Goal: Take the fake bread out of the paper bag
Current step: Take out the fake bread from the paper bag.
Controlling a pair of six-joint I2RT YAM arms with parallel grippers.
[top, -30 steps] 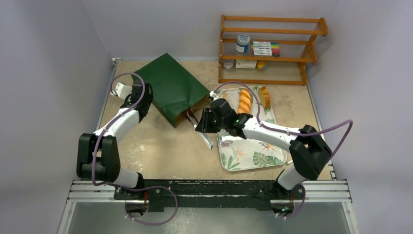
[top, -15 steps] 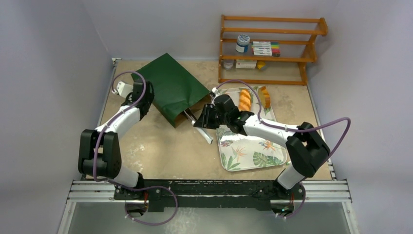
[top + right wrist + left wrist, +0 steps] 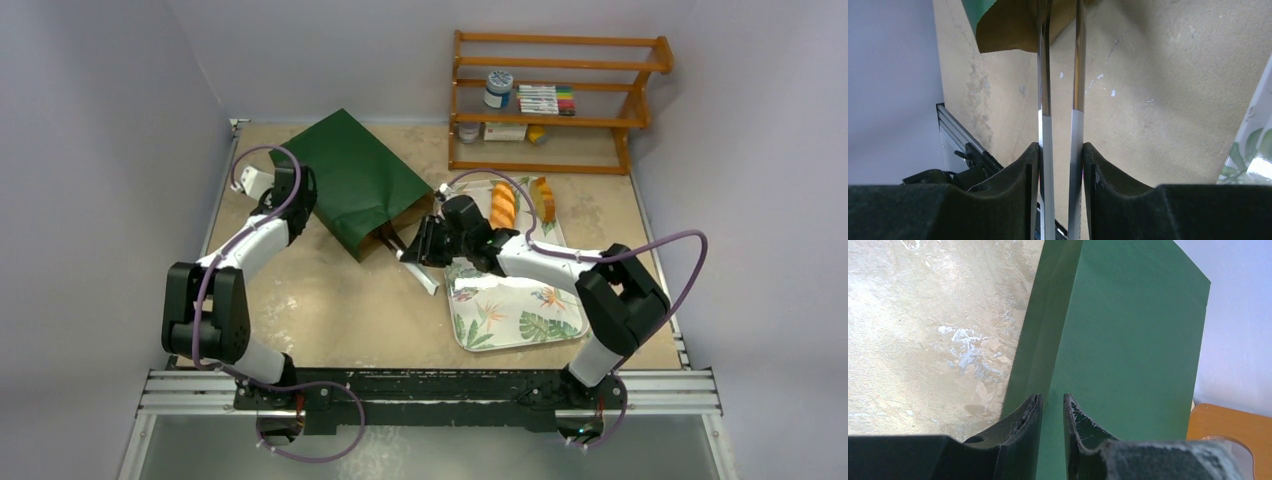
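Observation:
The dark green paper bag (image 3: 350, 180) lies flat on the table with its brown mouth (image 3: 395, 228) facing the tray. My left gripper (image 3: 298, 192) is at the bag's far left edge. In the left wrist view its jaws (image 3: 1050, 399) are nearly closed over the edge of the bag (image 3: 1128, 340). My right gripper (image 3: 422, 252) is shut on metal tongs (image 3: 428, 281). In the right wrist view the tongs (image 3: 1076, 75) run from the gripper (image 3: 1060, 147) up to the bag's brown opening (image 3: 1003, 30). Two fake bread pieces, a golden loaf (image 3: 503, 206) and a darker piece (image 3: 543, 198), lie on the tray.
The leaf-patterned tray (image 3: 510, 305) lies right of the bag, under my right forearm. A wooden shelf (image 3: 555, 100) with a jar, markers and small boxes stands at the back right. Walls close in the table on the left and at the back.
My right arm has shifted slightly right, keeping the tongs' tips in the bag's mouth. The left arm and the bag have hardly moved.

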